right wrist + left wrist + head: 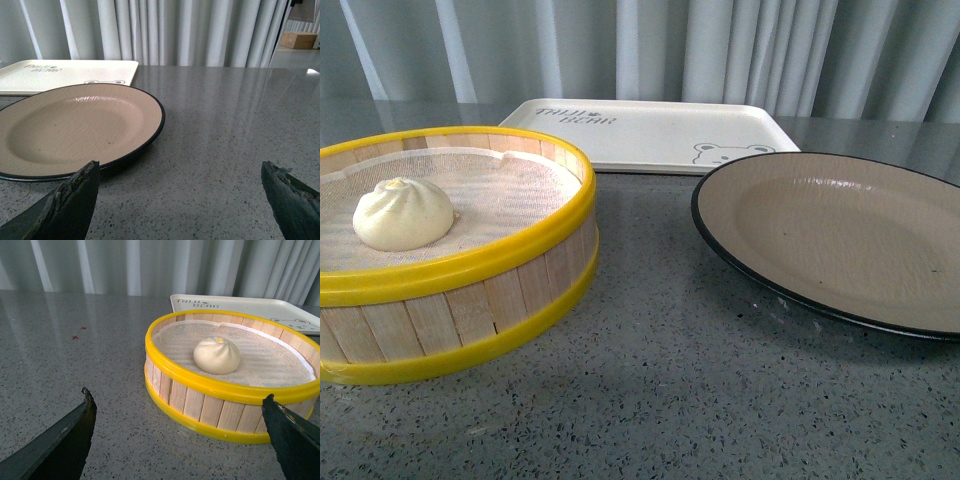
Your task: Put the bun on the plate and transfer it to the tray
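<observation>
The cream-white bun (403, 213) sits on white cloth inside a yellow-rimmed wooden steamer basket (510, 285) at the left; it also shows in the left wrist view (217, 355). The beige plate with a black rim (840, 235) lies empty at the right, and shows in the right wrist view (75, 127). The cream-white tray with the bear face (650, 130) lies behind both. My left gripper (177, 400) is open, low over the table in front of the basket. My right gripper (180, 167) is open, low beside the plate's near edge. Neither gripper shows in the front view.
The grey speckled tabletop (650, 400) runs under everything. Grey-white curtains (720, 50) hang behind the table. Two small red marks (75, 337) lie on the table in the left wrist view. A cardboard box (299, 40) stands far off in the right wrist view.
</observation>
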